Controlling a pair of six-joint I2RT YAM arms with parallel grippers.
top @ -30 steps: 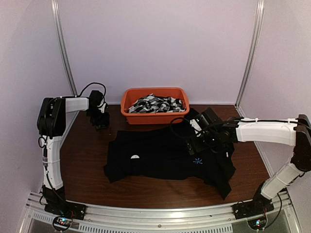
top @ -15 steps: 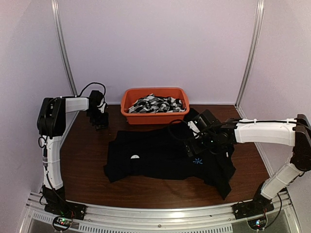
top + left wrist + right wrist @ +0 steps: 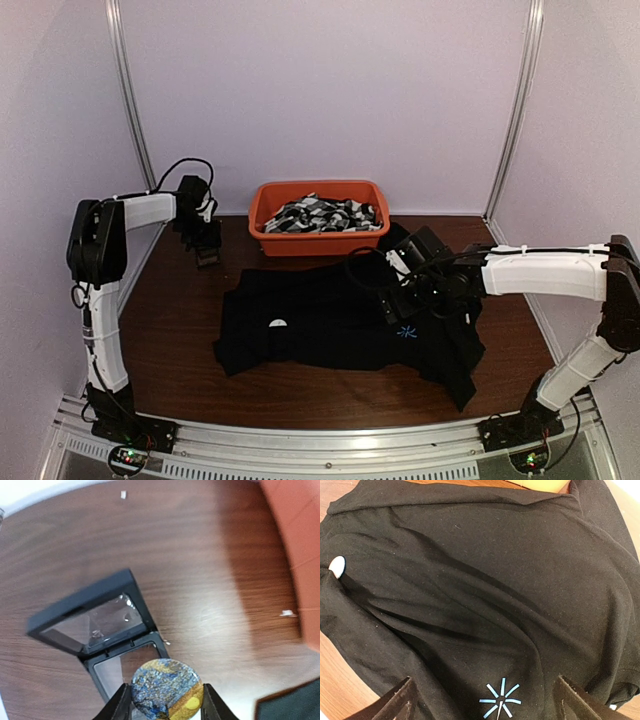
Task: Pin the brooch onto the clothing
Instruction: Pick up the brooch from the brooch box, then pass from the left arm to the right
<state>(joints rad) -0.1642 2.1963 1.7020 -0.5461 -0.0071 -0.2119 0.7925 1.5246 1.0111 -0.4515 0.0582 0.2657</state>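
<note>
The brooch point(image 3: 167, 688), a round disc painted blue and gold with a yellow spot, sits between the fingers of my left gripper point(image 3: 166, 705), which is shut on its edges just above an open black display case point(image 3: 97, 625). In the top view that gripper point(image 3: 205, 245) is at the table's back left. The clothing, a black shirt point(image 3: 340, 320), lies spread mid-table with a light-blue starburst mark point(image 3: 406, 332) and a small white tag point(image 3: 277, 323). My right gripper point(image 3: 487, 707) hovers open over the shirt point(image 3: 485, 590), its fingers either side of the starburst point(image 3: 500, 701).
An orange tub point(image 3: 318, 216) of black-and-white patterned fabrics stands at the back, just beyond the shirt; its orange wall point(image 3: 295, 545) fills the right of the left wrist view. Bare brown tabletop point(image 3: 180, 310) lies between the case and the shirt's left side.
My left gripper closed onto the brooch, then rose slightly as its arm's elbow moved left. The right arm edged a little left over the shirt.
</note>
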